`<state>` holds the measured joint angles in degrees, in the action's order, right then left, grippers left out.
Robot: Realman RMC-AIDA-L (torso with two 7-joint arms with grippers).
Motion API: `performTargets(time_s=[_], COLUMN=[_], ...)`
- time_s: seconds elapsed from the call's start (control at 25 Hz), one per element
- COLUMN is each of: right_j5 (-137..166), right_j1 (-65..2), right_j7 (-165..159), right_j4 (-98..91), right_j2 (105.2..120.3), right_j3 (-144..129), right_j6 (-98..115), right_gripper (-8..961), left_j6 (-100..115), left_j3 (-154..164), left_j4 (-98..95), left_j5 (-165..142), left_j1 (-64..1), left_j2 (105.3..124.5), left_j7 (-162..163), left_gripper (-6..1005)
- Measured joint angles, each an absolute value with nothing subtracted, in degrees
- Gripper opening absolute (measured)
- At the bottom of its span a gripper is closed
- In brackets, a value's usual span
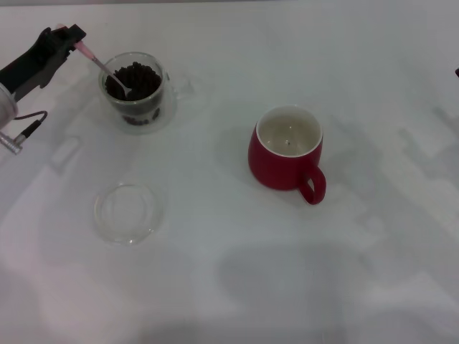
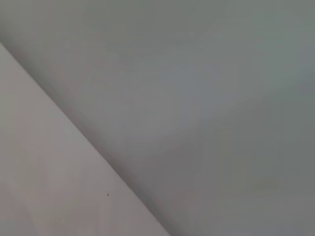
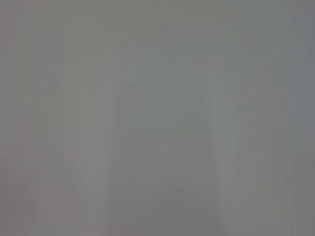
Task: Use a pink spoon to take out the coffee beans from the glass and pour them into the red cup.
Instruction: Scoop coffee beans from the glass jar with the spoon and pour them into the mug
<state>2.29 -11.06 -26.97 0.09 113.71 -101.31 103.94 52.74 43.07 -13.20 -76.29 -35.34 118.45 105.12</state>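
In the head view the glass [image 1: 138,93] stands at the far left of the table, holding a heap of dark coffee beans [image 1: 136,79]. My left gripper [image 1: 72,37] is up and to the left of it, shut on the pale pink handle of the pink spoon [image 1: 100,64]. The spoon slants down into the glass with its metal bowl in the beans. The red cup [image 1: 288,150] stands near the middle, handle toward the front right, and at least one bean lies on its white inside. Only a dark sliver of the right arm shows at the right edge. Both wrist views show only blank grey surface.
A flat clear glass dish [image 1: 129,211] lies on the white table [image 1: 229,287], in front of the glass. A cable and plug [image 1: 25,129] hang off the left arm at the left edge.
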Motion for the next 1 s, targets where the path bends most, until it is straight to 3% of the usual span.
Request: performTargets(time_s=[1.0], right_j5=[2.38], right_j1=[-11.45], right_j7=[-27.16], right_j4=[0.62], right_j2=[113.81], right_j3=[-101.42], right_j6=[102.81], right_gripper=[845], left_j6=[65.59], left_j3=[43.07], left_j4=[-13.16], left_j5=[-65.68], left_j1=[-29.5], left_j2=[118.16], left_j7=[104.2], left_gripper=[131])
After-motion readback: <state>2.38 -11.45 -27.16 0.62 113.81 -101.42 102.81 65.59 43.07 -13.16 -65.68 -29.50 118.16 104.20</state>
